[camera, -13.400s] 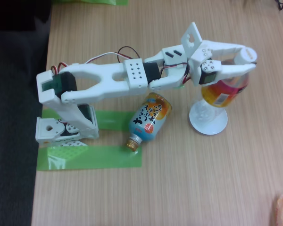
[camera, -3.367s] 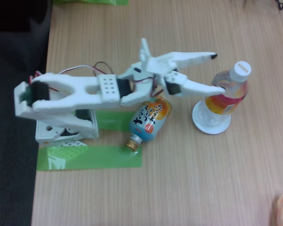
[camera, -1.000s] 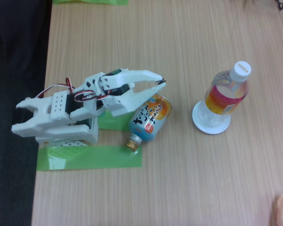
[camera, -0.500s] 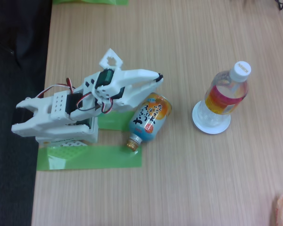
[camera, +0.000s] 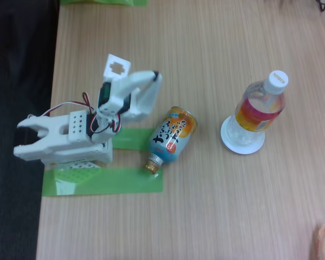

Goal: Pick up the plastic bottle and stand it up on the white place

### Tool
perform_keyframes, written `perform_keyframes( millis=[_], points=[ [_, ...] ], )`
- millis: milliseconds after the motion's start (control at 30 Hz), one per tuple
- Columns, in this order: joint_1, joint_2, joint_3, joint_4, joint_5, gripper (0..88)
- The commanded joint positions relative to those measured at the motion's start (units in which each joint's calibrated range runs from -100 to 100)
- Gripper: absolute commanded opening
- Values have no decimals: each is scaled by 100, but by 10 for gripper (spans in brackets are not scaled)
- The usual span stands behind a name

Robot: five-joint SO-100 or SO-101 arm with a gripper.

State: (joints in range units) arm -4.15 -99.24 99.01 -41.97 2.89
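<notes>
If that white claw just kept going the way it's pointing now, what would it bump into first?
The gripper, folded back near its base, points up and right in the fixed view. That line crosses bare table, passing clear of the can and plastic bottle. Its downward tilt is unclear, so probably the tabletop.

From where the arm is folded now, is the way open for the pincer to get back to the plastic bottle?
Probably yes. The plastic bottle stands on the white plate with bare table around it. The can lies between, low enough to pass over. The pincer is folded near the base.
</notes>
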Motion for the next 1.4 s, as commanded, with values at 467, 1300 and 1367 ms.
perform_keyframes(
  millis=[467, 1300, 1367],
  points=[
    [-163, 25, 36, -1374, 44, 10],
    [496, 17, 36, -4043, -8, 10],
    [452, 17, 36, -4326, -8, 10]
  ],
)
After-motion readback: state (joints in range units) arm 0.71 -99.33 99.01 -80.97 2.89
